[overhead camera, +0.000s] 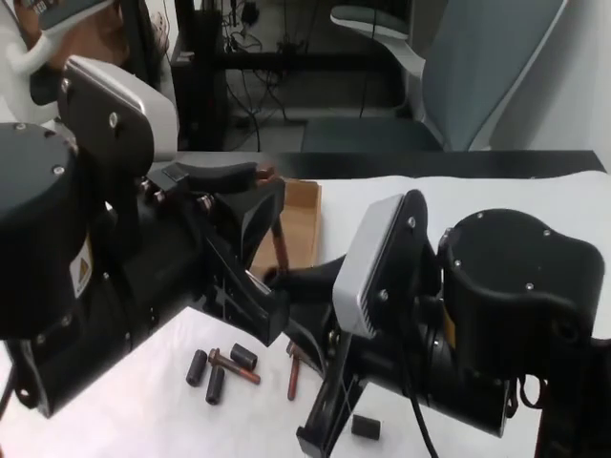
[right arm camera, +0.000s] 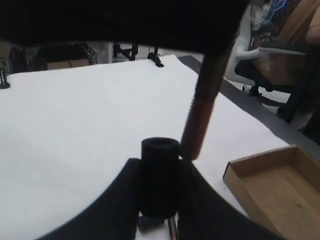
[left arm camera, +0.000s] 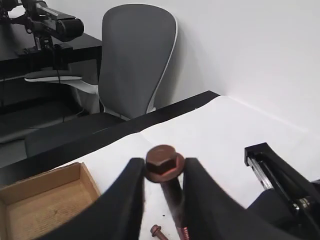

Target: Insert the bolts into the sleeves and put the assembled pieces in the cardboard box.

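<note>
Above the white-covered worktop, the left end effector clamps a rusty-brown hex-head metal bolt — tip just beside the mouth of the black cylindrical sleeve gripped by the right end effector. Good insertion likely needs axes aligned first; open cardboard box lies near.

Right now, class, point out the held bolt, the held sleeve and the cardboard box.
bolt point(left arm camera: 161, 163), left wrist view, on its hexagonal head.
sleeve point(right arm camera: 160, 176), right wrist view, on its dark side wall.
cardboard box point(left arm camera: 45, 207), left wrist view, on its bare floor.
</note>
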